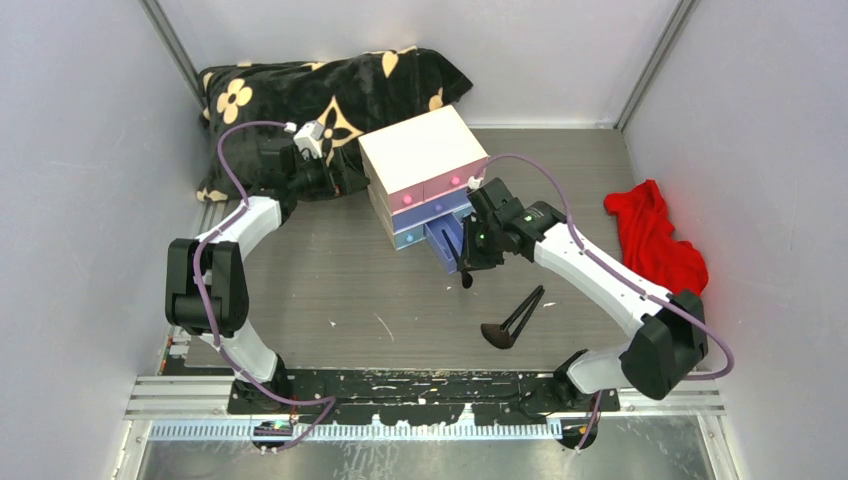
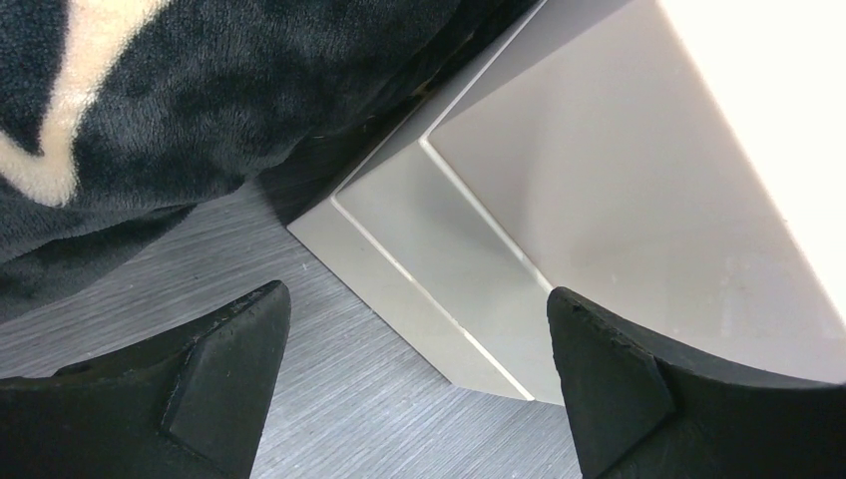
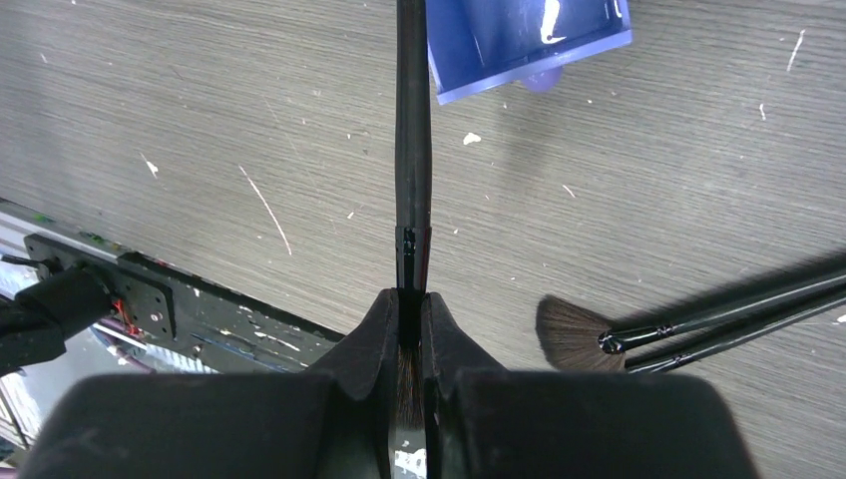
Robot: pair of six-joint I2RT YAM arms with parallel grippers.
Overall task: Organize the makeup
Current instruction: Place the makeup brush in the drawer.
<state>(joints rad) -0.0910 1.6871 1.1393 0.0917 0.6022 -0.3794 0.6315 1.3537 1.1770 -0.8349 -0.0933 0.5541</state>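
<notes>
While the left gripper [image 2: 414, 294] gapes wide beside the cream box [image 2: 599, 200], the right gripper [image 3: 411, 299] clamps a black brush [image 3: 412, 150], seemingly near its bristles

The box [image 1: 420, 160] stands mid-way back on the table [image 1: 330, 280], the blanket [image 1: 300, 90] behind and left of it, the cloth [image 1: 655, 235] well apart to its right. A drawer [image 1: 445, 240] juts forward from the box's bottom. The right gripper [image 1: 467, 258] holds a brush [image 1: 467, 280] just before that drawer, and two brushes [image 1: 515, 320] lie together nearer, slightly right.
</notes>
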